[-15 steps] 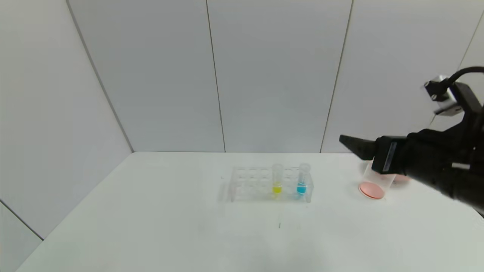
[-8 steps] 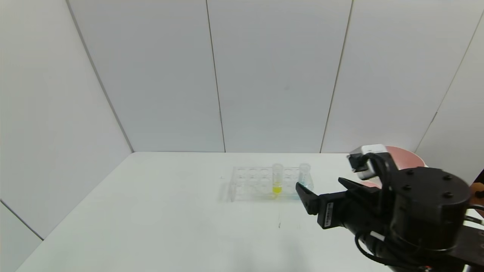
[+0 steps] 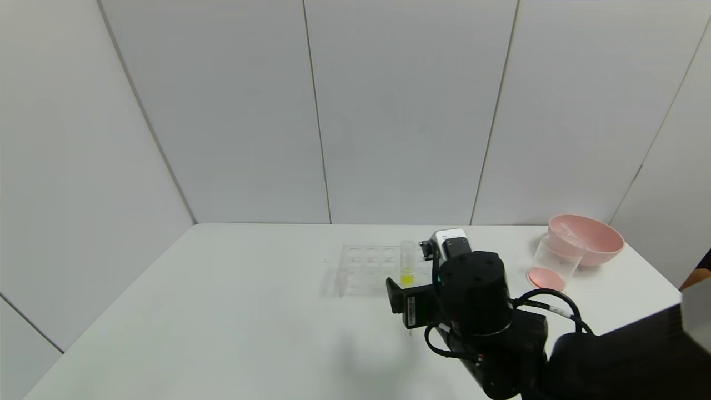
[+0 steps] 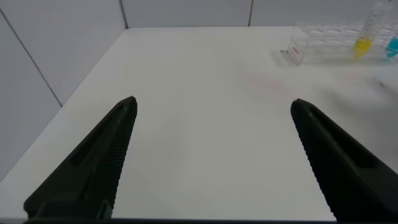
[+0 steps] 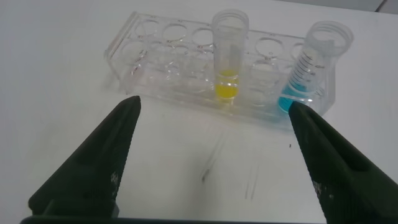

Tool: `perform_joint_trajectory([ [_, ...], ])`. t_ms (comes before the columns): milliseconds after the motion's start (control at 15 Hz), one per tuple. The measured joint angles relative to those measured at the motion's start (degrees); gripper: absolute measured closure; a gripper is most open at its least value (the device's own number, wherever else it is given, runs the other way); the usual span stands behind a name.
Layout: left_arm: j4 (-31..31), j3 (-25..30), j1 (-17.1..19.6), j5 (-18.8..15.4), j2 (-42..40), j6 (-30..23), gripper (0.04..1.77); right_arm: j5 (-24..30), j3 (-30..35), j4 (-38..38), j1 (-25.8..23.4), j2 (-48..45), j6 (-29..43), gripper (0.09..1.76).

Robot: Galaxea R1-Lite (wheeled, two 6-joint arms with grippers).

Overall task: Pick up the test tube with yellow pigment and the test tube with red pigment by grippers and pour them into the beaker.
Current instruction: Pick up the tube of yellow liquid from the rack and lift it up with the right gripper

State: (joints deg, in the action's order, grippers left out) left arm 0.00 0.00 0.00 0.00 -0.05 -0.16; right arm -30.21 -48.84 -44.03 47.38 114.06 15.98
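Yellow-pigment test tube (image 5: 228, 59): stands upright in the clear tube rack (image 5: 180, 68), in a slot toward the rack's right half; yellow liquid sits in its rounded bottom.
Tube with blue liquid (image 5: 311, 68): upright in the same rack, near its right end, a slot or so apart from the yellow one; in the head view the right arm hides it.
Red-pigment test tube: not seen in the rack or in either gripper.
Beaker (image 3: 555, 261): on the table (image 3: 222, 322) well to the right of the rack, upright, just beside the pink bowl (image 3: 589, 239), with orange-pink colour at its base.
Right gripper (image 5: 214, 158): fingers (image 5: 112, 162) spread wide and grasping nothing; it hangs low over the table just in front of the rack, aimed at the yellow and blue tubes, apart from both.
Left gripper (image 4: 211, 155): fingers spread apart and bare, over the table's left part, well apart from the rack, which shows far off in its wrist view.
Rack: near the table's middle, its other slots bare of tubes.
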Motion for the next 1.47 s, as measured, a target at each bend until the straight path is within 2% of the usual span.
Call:
perform_joint_trajectory([
  [267,0.0,0.0,0.0,0.0,0.0,0.0,0.05,0.44,-8.41,0.73,-1.94,7.89,-0.3,0.15],
  [467,0.0,0.0,0.0,0.0,0.0,0.0,0.05,3.04,-12.7,1.61,-4.3,11.22,-1.16,0.15],
  [933,0.0,0.0,0.0,0.0,0.0,0.0,0.05,6.49,-17.57,3.94,-8.56,14.42,-1.91,0.15],
  [1200,0.0,0.0,0.0,0.0,0.0,0.0,0.05,6.42,-17.59,3.78,-8.97,15.19,-2.11,0.76],
  [1400,0.0,0.0,0.0,0.0,0.0,0.0,0.05,6.49,-17.62,3.89,-9.07,15.19,-2.08,1.07],
  [1467,0.0,0.0,0.0,-0.02,0.0,0.0,0.05,6.56,-17.64,3.89,-9.0,15.13,-2.13,1.33],
])
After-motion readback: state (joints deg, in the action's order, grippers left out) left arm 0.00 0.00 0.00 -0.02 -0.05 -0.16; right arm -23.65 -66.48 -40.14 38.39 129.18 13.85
